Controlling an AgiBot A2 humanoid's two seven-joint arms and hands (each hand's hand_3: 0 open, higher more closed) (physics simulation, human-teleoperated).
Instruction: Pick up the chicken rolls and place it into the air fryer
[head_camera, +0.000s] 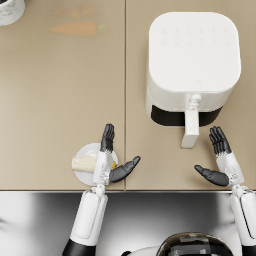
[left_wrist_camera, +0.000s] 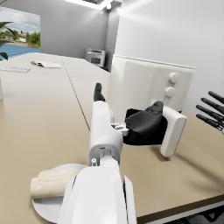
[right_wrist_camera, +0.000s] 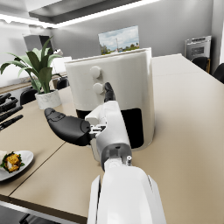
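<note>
On the bench, the chicken roll lies sideways on a small white plate, just under the open, empty left robot hand, while the empty, open right robot hand waits near the air fryer.

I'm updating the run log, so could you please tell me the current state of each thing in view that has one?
left hand: open, above the plate, holding nothing.
right hand: open, by the air fryer's handle, apart from it.
chicken roll: lying on the plate, not picked up.
plate: flat on the table.
air fryer: upright, drawer shut.
</note>
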